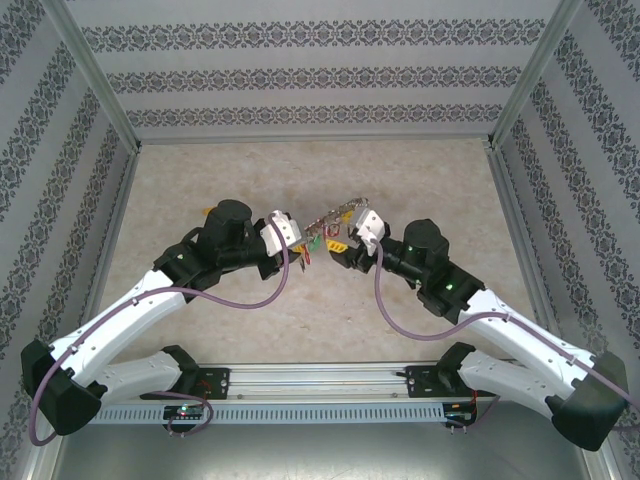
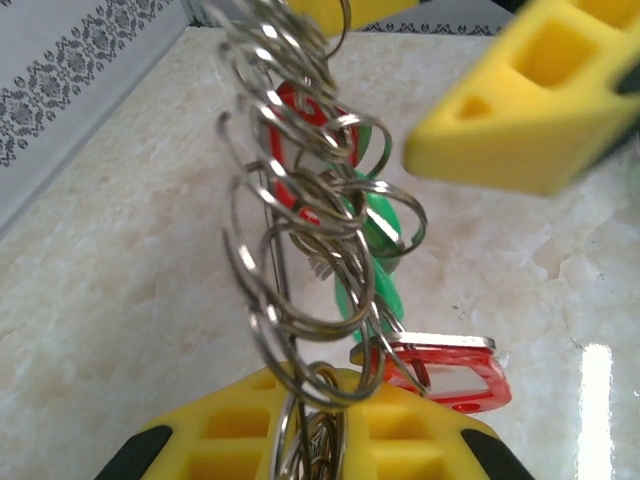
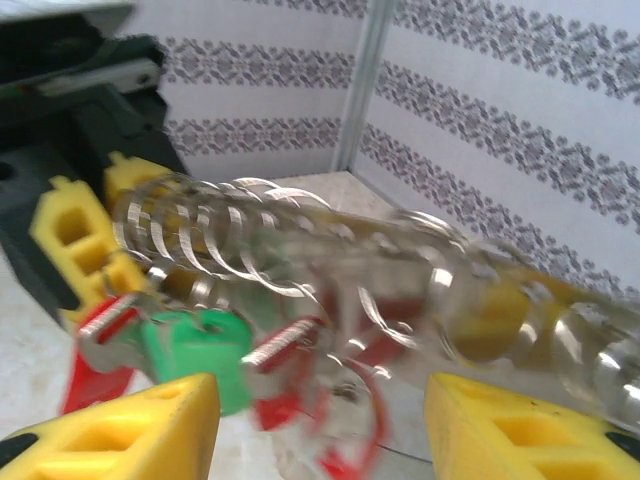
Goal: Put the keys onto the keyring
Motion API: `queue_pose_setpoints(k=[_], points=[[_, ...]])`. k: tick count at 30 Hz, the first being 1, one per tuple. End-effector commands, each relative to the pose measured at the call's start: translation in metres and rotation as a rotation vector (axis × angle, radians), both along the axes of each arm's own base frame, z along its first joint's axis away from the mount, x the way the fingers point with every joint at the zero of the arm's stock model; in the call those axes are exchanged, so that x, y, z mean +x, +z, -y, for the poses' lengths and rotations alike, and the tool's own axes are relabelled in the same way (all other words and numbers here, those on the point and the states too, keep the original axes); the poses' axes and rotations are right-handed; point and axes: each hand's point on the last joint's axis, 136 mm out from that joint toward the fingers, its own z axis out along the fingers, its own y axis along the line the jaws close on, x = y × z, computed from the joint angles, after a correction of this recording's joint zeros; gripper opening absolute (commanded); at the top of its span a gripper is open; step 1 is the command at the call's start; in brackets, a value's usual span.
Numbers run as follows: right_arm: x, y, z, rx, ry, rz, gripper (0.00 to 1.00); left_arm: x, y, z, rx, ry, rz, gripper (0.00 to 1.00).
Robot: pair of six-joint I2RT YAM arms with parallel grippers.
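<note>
Over marble tabletop point(image 1: 300, 170), left gripper point(image 2: 310, 440) pinches keyring point(image 2: 300, 200), keys point(image 2: 440, 365) hanging between right gripper's point(image 3: 320, 420) parted fingers point(image 3: 120, 425)

Surface under me: the surface point(image 1: 300, 170) is beige, marble-patterned and glossy.
Walls around me: white walls point(image 1: 320, 70) with grey ornamental bands, on three sides.
Frame I see: silver metal posts point(image 1: 95, 75) at the back corners.
Near edge: a slotted silver rail point(image 1: 320, 385).

Right wrist view: small rings point(image 3: 250, 240) smear into blur toward the right edge; keys point(image 3: 195, 355) beneath indistinct. Left wrist view: left gripper fingers point(image 2: 220, 440) cut by the bottom edge, hiding the rings' lower end. Top view: keyring point(image 1: 341, 211) too small to trace.
</note>
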Motion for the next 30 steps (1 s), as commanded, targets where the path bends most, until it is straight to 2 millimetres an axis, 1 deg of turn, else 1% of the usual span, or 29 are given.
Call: queue_pose_setpoints(k=[1, 4, 7, 10, 11, 12, 15, 16, 19, 21, 24, 25, 27, 30], points=[[-0.01, 0.017, -0.009, 0.046, 0.036, 0.086, 0.58, -0.001, 0.019, 0.004, -0.045, -0.024, 0.025, 0.0], [-0.01, 0.017, -0.008, 0.05, 0.018, 0.088, 0.58, -0.002, 0.017, 0.004, -0.039, -0.03, 0.021, 0.0], [0.004, 0.018, -0.001, 0.051, -0.076, 0.081, 0.56, -0.005, 0.019, 0.003, -0.042, -0.043, 0.028, 0.0], [0.017, 0.019, 0.006, 0.062, -0.168, 0.081, 0.52, -0.009, 0.022, 0.003, -0.044, -0.058, 0.042, 0.0], [0.022, 0.02, 0.01, 0.068, -0.203, 0.075, 0.48, -0.009, 0.022, 0.002, -0.041, -0.06, 0.043, 0.0], [0.026, 0.02, 0.012, 0.073, -0.23, 0.068, 0.46, -0.01, 0.021, 0.002, -0.038, -0.057, 0.043, 0.0], [0.031, 0.02, 0.015, 0.081, -0.269, 0.056, 0.44, -0.01, 0.02, 0.0, -0.035, -0.053, 0.04, 0.0], [0.034, 0.02, 0.019, 0.091, -0.3, 0.049, 0.43, -0.011, 0.021, 0.0, -0.036, -0.053, 0.04, 0.0], [0.049, 0.016, 0.041, 0.134, -0.46, 0.005, 0.39, -0.009, 0.019, 0.0, -0.035, -0.044, 0.035, 0.0], [0.054, 0.009, 0.052, 0.162, -0.527, -0.024, 0.38, -0.008, 0.016, -0.001, -0.028, -0.035, 0.029, 0.0], [0.054, -0.004, 0.059, 0.169, -0.547, -0.063, 0.38, -0.006, 0.011, -0.004, -0.011, -0.019, 0.021, 0.0], [0.052, -0.005, 0.06, 0.164, -0.538, -0.063, 0.38, -0.005, 0.011, -0.005, -0.006, -0.013, 0.018, 0.0], [0.045, -0.008, 0.059, 0.135, -0.507, -0.05, 0.39, -0.004, 0.009, -0.007, 0.0, -0.007, 0.014, 0.0], [0.035, -0.011, 0.06, 0.104, -0.446, -0.025, 0.42, -0.003, 0.01, -0.008, -0.003, 0.0, 0.012, 0.0]])
